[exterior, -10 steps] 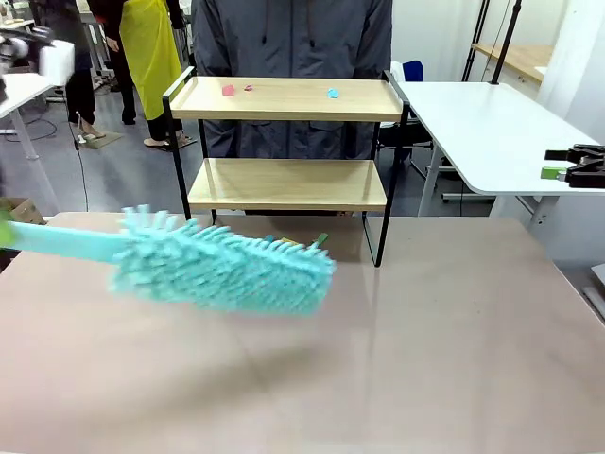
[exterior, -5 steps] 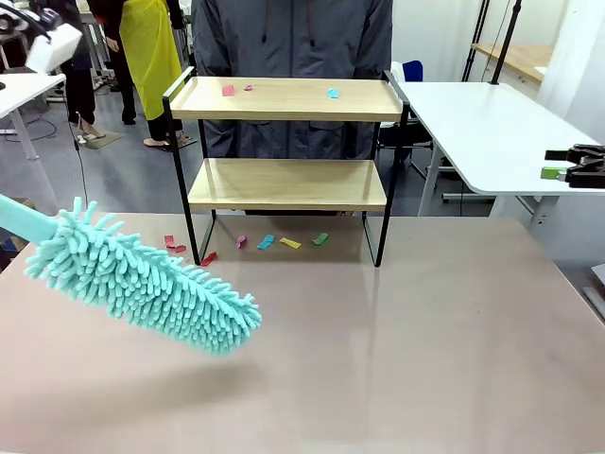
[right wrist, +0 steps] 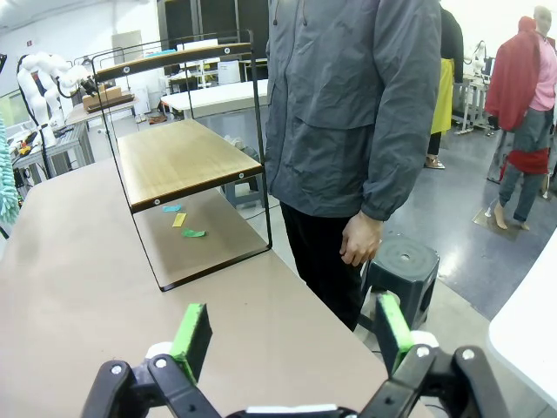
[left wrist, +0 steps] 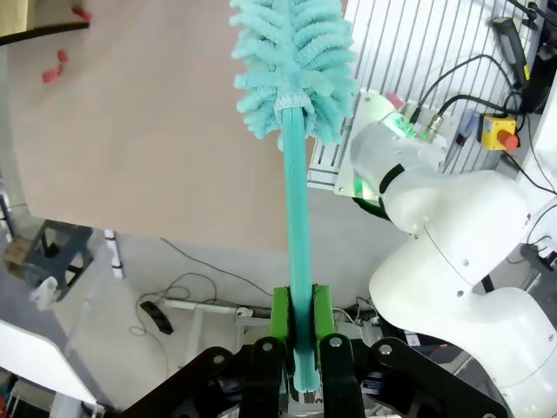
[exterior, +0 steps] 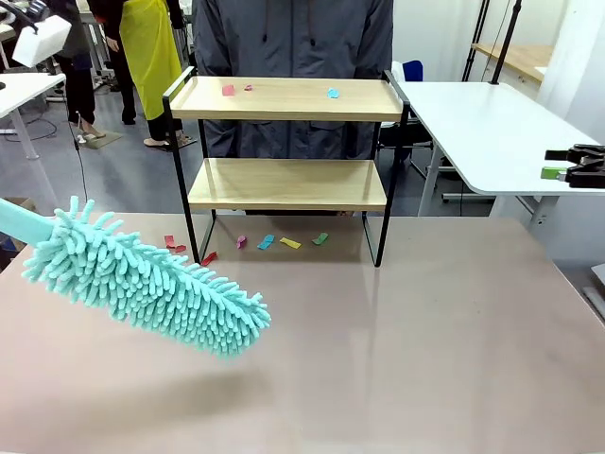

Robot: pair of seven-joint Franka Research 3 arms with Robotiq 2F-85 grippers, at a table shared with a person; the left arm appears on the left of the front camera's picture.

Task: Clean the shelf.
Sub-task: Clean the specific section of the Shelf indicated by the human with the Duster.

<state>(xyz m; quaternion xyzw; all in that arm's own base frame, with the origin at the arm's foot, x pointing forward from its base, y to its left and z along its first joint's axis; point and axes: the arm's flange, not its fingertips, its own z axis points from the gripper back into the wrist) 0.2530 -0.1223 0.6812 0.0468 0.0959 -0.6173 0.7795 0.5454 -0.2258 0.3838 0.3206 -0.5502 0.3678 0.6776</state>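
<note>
The shelf [exterior: 288,100] stands at the table's far side, with small pink and blue paper scraps [exterior: 228,90] on its raised-edge top board. Its lower board [right wrist: 178,157] is bare. A turquoise fluffy duster [exterior: 142,284] hangs over the table at the near left, tilted and well clear of the shelf. My left gripper [left wrist: 301,318] is shut on the duster handle [left wrist: 296,192]. My right gripper [right wrist: 291,335] stands open with nothing between its green pads, off to the right by the white side table [exterior: 553,163].
Several coloured scraps [exterior: 266,242] lie on the brown table [exterior: 425,331] under the shelf. A person in a grey jacket [exterior: 293,38] stands right behind the shelf, one hand [right wrist: 359,239] hanging down. A white side table [exterior: 482,132] is at the right.
The duster has swung left and back from in front of the shelf, then nearly settled. The right gripper has not moved.
</note>
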